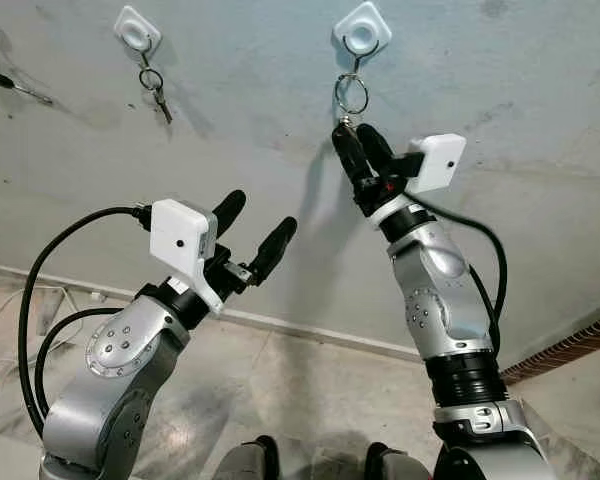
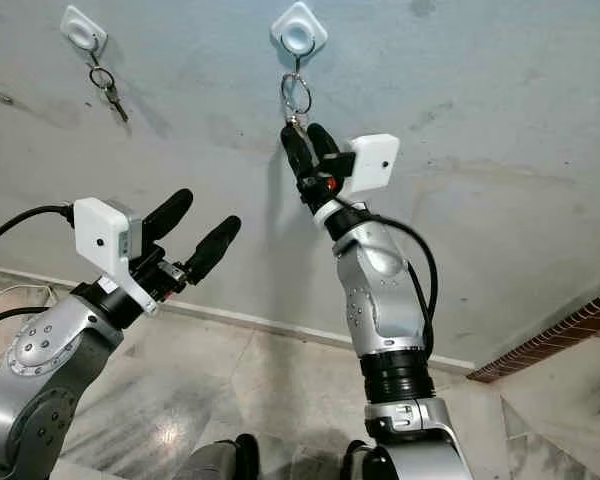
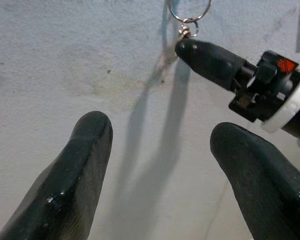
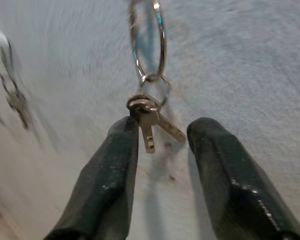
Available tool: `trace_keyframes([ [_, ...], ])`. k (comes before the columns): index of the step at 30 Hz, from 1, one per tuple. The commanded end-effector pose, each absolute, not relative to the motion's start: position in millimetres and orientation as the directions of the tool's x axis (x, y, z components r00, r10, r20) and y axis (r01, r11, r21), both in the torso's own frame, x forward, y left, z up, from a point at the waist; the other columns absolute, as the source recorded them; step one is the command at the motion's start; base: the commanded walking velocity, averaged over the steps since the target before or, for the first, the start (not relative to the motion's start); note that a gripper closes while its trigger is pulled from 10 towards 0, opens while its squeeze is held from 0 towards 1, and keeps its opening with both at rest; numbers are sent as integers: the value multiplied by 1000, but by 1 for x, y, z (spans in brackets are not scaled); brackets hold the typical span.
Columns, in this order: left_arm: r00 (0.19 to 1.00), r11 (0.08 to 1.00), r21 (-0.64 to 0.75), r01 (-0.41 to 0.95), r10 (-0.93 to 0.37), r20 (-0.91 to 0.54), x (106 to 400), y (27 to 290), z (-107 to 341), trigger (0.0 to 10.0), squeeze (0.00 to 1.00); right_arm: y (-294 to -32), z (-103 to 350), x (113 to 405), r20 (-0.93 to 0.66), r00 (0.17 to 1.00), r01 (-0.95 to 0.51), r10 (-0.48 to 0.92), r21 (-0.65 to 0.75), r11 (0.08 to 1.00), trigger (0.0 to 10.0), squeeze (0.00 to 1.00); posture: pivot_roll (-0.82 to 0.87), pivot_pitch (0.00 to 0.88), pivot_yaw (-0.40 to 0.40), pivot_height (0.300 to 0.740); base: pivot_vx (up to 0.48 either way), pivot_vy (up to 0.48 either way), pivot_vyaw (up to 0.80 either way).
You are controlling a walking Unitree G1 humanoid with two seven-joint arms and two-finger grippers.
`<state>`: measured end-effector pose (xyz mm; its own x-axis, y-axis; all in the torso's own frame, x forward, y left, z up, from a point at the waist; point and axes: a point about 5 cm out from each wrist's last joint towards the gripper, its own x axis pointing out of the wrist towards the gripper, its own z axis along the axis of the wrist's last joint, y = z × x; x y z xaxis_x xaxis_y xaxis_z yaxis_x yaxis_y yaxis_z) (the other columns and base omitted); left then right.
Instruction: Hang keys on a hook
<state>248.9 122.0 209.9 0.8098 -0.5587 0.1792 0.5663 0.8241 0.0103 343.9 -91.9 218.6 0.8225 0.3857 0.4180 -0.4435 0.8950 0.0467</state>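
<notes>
The wall (image 1: 520,80) is mottled pale grey. On it, white square hooks (image 1: 362,28) carry silver rings; the keys (image 4: 152,125) below one are dull brass. Both grippers' fingers (image 3: 75,180) are glossy black, their camera housings (image 1: 180,238) white, the arms (image 1: 445,300) silver.

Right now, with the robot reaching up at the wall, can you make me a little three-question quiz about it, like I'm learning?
1. True or false: the key ring already hangs from the hook above the right gripper.
2. Which best fits the right gripper's fingers? A) open, one on each side of the keys; B) clamped on the hook; C) hanging low by the floor.
3. Fill in: the left gripper is open and holds ____.

Key: 1 true. 2 A. 3 nothing.
</notes>
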Motion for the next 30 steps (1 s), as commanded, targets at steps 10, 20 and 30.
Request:
trace_keyframes([
  [10, 796, 819, 27, 573, -564, 221, 252, 116, 217, 10000, 0, -113, 187, 331, 352, 873, -284, 338, -197, 938, 10000, 1000, 135, 214, 88, 740, 0, 0, 0],
  [20, 818, 838, 12, 545, -535, 212, 256, 112, 203, 10000, 0, -128, 177, 319, 336, 901, -185, 275, -277, 943, 10000, 1000, 80, 197, 55, 740, 0, 0, 0],
  [30, 898, 911, 28, 412, -411, 158, 261, 121, 176, 10000, 0, -148, 163, 292, 302, 928, -103, 219, -358, 928, 10000, 1000, 32, 185, 16, 740, 0, 0, 0],
])
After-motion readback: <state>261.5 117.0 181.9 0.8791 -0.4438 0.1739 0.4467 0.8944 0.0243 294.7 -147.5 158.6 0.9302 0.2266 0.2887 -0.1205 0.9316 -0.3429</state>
